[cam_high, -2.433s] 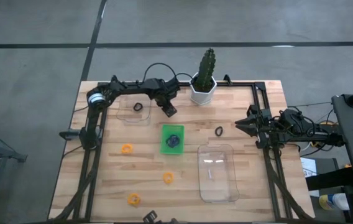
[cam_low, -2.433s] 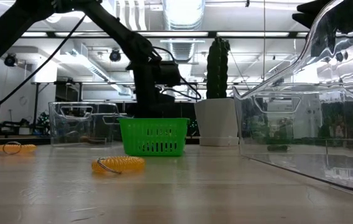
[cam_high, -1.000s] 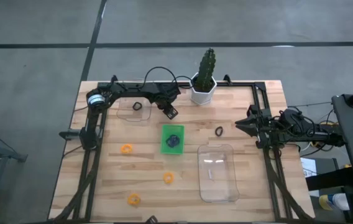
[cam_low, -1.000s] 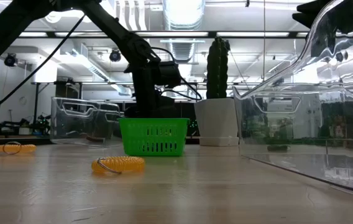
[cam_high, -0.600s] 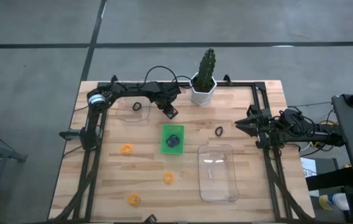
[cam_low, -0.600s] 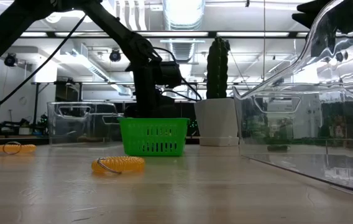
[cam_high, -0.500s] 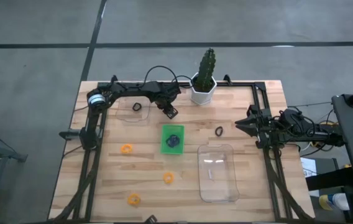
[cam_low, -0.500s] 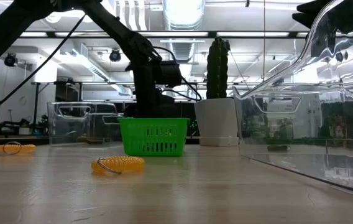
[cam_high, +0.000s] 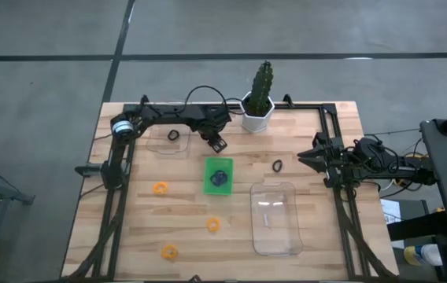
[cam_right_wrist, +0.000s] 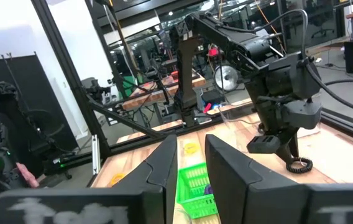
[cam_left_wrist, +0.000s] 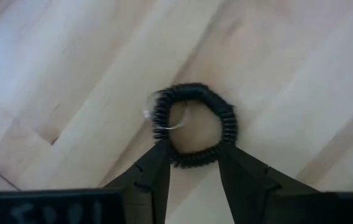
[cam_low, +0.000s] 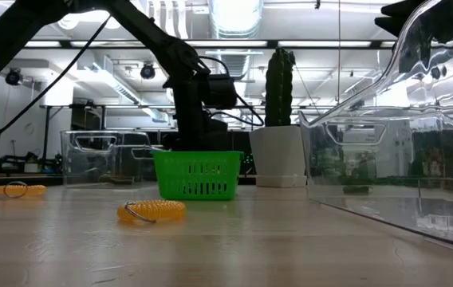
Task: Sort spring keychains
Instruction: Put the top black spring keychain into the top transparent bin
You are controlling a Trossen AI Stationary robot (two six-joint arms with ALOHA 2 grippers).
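A black spring keychain (cam_left_wrist: 193, 132) lies beneath the left gripper (cam_high: 217, 145) just beyond the green tray (cam_high: 218, 175); the right gripper (cam_high: 304, 157), fingers narrowly parted, waits well aside.

In the high view, the widest bare wood lies along the table's (cam_high: 326, 236) left half and lower edge, broken only by three orange spring keychains (cam_high: 160, 188) scattered there. The centre is tighter: the green tray (cam_high: 219, 175) sits mid-frame, and the large clear bin (cam_high: 276, 218) fills the lower right, leaving a narrow lane between them. At upper centre the potted cactus (cam_high: 258, 98) stands tall, with the left gripper (cam_high: 217, 145), part open above a black keychain (cam_left_wrist: 194, 126), hanging just left of it beside the smaller clear bin (cam_high: 168, 139). The right gripper (cam_high: 305, 158) juts in from the right edge, a loose black keychain (cam_high: 277, 166) just before it.
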